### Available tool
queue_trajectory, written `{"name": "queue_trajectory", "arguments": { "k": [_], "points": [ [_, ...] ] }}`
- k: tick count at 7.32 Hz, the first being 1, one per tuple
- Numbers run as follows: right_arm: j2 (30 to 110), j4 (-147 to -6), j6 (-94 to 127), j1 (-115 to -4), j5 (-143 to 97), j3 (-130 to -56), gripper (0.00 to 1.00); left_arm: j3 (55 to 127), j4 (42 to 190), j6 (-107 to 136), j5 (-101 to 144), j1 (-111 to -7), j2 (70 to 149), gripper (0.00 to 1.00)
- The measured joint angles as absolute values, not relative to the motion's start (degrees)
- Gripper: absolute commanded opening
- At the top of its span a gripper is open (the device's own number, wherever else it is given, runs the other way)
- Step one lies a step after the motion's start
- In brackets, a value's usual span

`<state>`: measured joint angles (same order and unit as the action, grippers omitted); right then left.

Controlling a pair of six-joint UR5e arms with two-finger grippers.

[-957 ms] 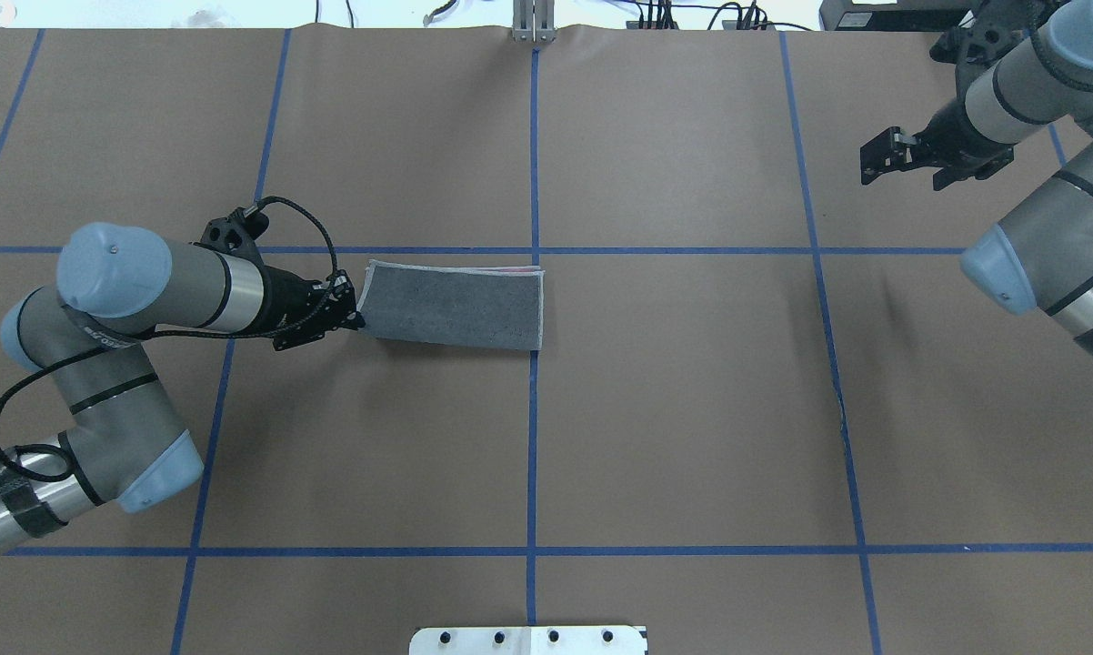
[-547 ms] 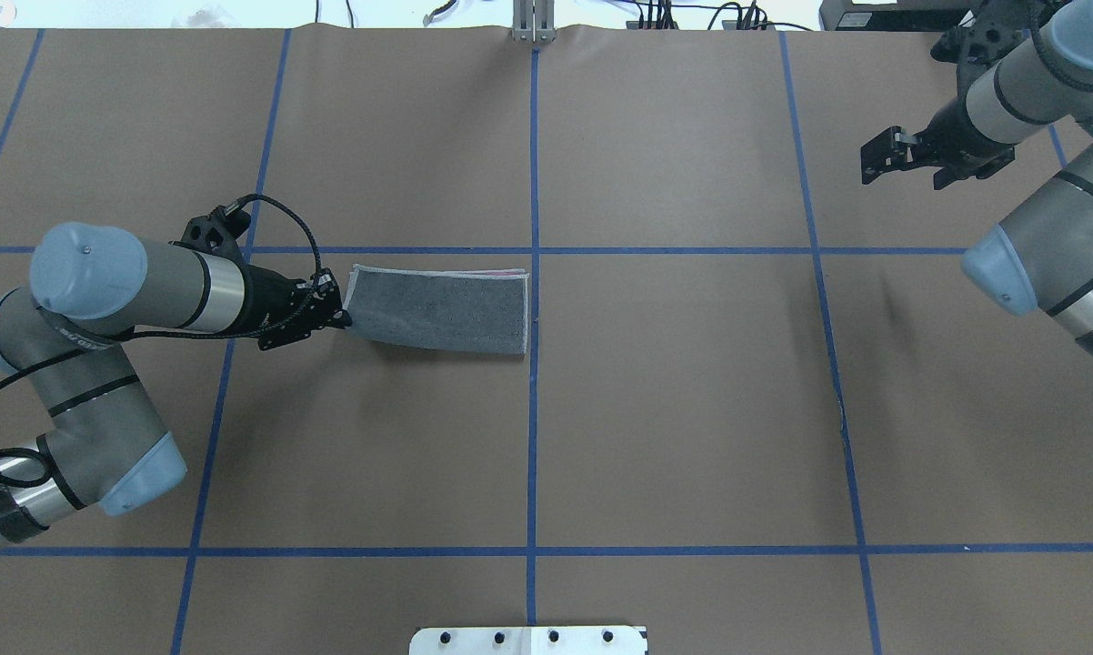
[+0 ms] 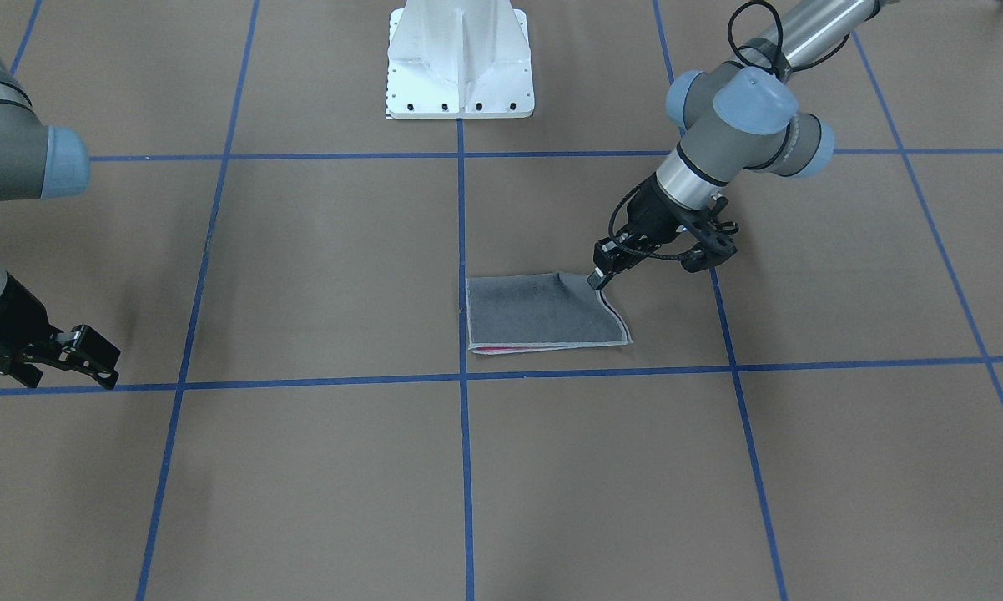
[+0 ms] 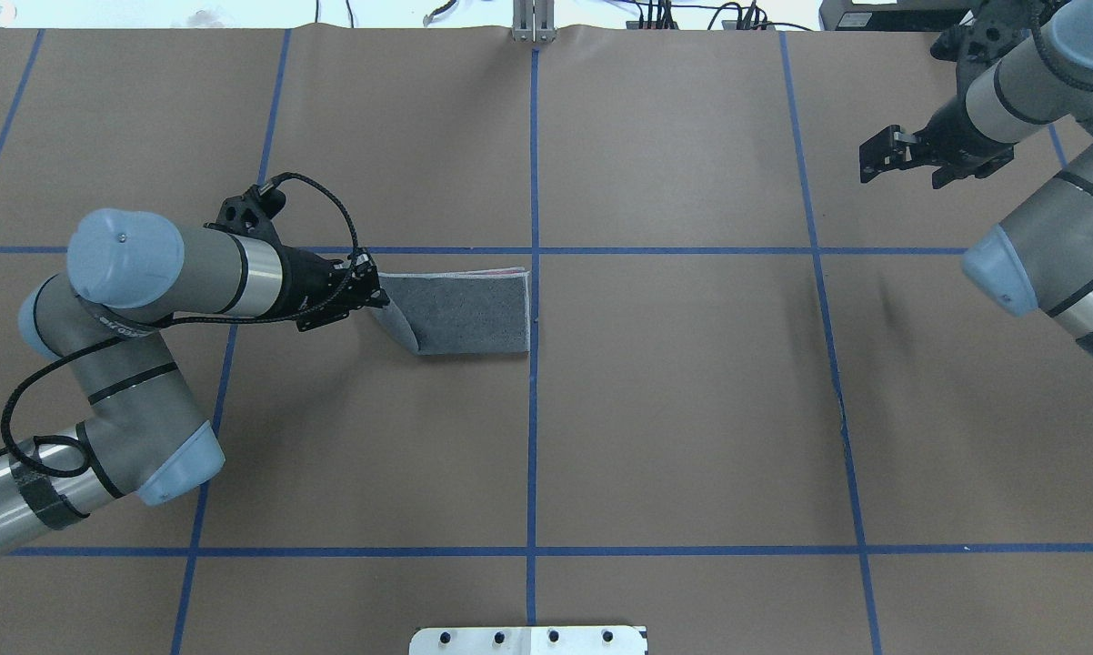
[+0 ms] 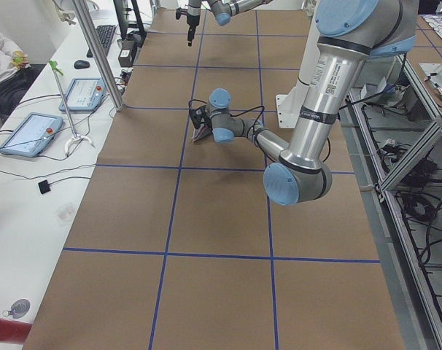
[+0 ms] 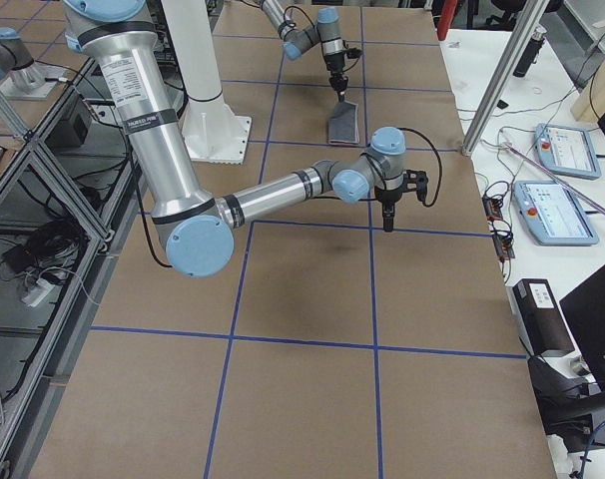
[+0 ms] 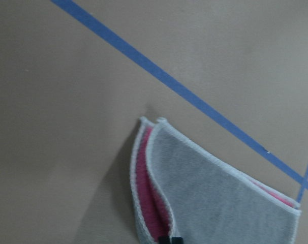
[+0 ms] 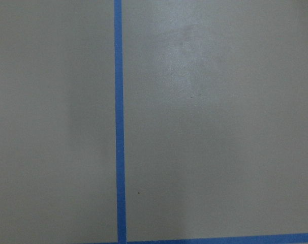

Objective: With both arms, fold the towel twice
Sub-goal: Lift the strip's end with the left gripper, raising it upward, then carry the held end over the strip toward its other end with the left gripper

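The towel (image 4: 469, 314) lies folded in half, grey face up, just left of the table's centre line; a pink sliver shows at its far edge. It also shows in the front view (image 3: 531, 313). My left gripper (image 4: 378, 296) is shut on the towel's left end and holds it lifted off the table, curled toward the right. In the left wrist view the towel (image 7: 215, 198) hangs below the fingertips (image 7: 169, 239), with pink between its layers. My right gripper (image 4: 874, 156) hovers open and empty at the far right, well away from the towel.
Brown paper with blue tape grid lines (image 4: 534, 409) covers the table. The white pedestal base (image 3: 460, 63) stands at the robot's side. Cables and a black box (image 4: 883, 14) lie beyond the far edge. The right wrist view shows only paper and tape.
My left gripper first dragged the towel slightly left, then rose and moved right, so the gripped end now curls over the rest. The right arm has hardly moved.
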<state>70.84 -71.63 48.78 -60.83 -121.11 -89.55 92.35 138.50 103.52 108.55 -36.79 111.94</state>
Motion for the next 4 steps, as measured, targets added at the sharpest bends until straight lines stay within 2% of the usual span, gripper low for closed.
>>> {"name": "queue_trajectory", "arguments": {
  "k": [4],
  "points": [
    [70.76, -71.63, 49.05, -60.78, -121.11, -89.51, 1.00, 92.08, 138.26, 103.43, 107.17, -35.26, 115.81, 0.00]
  ]
}}
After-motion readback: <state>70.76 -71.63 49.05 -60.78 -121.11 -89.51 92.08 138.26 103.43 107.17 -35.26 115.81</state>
